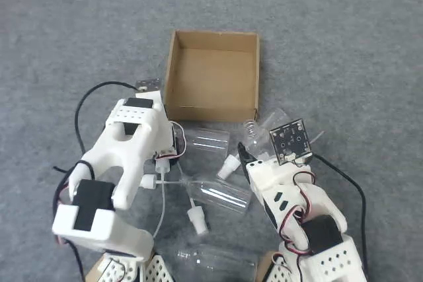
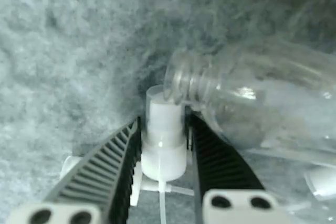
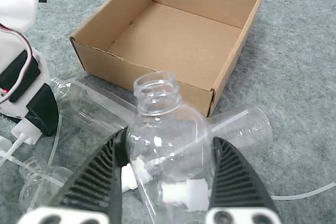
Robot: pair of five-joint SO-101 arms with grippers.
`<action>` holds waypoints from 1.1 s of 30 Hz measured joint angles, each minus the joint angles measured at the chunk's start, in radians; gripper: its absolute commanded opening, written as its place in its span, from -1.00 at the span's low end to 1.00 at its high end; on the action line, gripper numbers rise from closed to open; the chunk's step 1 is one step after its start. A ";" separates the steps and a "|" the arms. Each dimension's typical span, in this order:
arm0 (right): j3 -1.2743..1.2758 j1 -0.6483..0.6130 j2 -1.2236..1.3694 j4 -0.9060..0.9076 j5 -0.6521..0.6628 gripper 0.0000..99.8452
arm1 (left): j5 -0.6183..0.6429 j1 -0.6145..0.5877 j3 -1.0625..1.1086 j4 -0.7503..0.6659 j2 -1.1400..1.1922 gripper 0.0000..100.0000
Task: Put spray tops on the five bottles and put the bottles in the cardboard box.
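The left gripper [image 2: 163, 124] has its fingers part open around a spray top [image 2: 164, 148], about to close, low over the grey carpet [image 2: 63, 51] and just in front of the box's near left corner. The top's long axis runs along the fingers. Its capped head points away from the wrist and its thin dip tube [image 2: 161, 205] trails back toward it. I judge that the tube end faces the wrong way for feeding into a neck until the top or the arm is turned. The tube also looks limp and could catch or bend. Just beside the head, perhaps touching it, an open bottle [image 2: 262, 114] lies on its side with its neck toward the top. Being round, it would likely roll if nudged. Farther on, the cardboard box [image 1: 211, 77] stands open-topped beyond the clutter of bottles. On the right, the right gripper [image 3: 168, 139] clamps a clear bottle [image 3: 165, 129] by its body, just short of the box's near wall. Its long axis runs along the fingers and its open neck points away from the wrist toward the box. Its smooth wall could slip or twist between the pads under a pressing or screwing load, and the bottles lying close behind it could be knocked.
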 measured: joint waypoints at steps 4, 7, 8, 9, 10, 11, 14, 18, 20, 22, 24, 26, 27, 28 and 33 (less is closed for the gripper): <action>0.000 0.000 0.000 0.000 0.000 -0.88 | 0.002 0.002 0.000 0.000 0.000 -0.99; 0.000 0.000 0.000 0.000 0.000 -0.88 | 0.000 0.006 -0.002 -0.006 0.000 -0.97; 0.000 0.000 0.000 0.000 0.000 -0.88 | 0.003 0.006 -0.002 -0.006 0.000 -0.97; 0.000 0.000 0.000 0.000 0.000 -0.88 | 0.003 0.006 -0.002 -0.006 0.000 -0.97; 0.000 0.000 0.000 0.000 0.000 -0.88 | 0.003 0.006 -0.002 -0.006 0.000 -0.97; 0.000 0.000 0.000 0.000 0.000 -0.88 | 0.003 0.006 -0.002 -0.008 0.000 -0.97; 0.000 0.000 0.000 0.000 0.000 -0.88 | 0.003 0.006 -0.002 -0.002 0.000 -0.97; 0.000 0.000 0.000 0.000 0.000 -0.88 | 0.000 -0.029 -0.026 0.032 0.003 -0.98; 0.000 0.000 0.000 0.000 0.000 -0.88 | 0.000 -0.057 -0.038 0.040 0.005 -0.98; 0.000 0.000 0.000 0.000 0.000 -0.88 | 0.003 -0.072 -0.049 0.049 0.005 -0.98; 0.000 0.000 0.000 0.000 0.000 -0.88 | 0.003 -0.074 -0.057 0.064 0.005 -0.98; 0.000 0.000 0.000 0.000 0.000 -0.88 | 0.003 -0.072 -0.069 0.080 0.005 -0.98; 0.000 0.000 0.000 0.000 0.000 -0.88 | 0.002 -0.071 -0.074 0.086 0.005 -0.98; 0.000 0.000 0.000 0.000 0.000 -0.88 | 0.000 -0.071 -0.077 0.089 0.005 -0.98; 0.000 0.000 0.000 0.000 0.000 -0.88 | 0.006 -0.074 -0.080 0.095 0.005 -0.98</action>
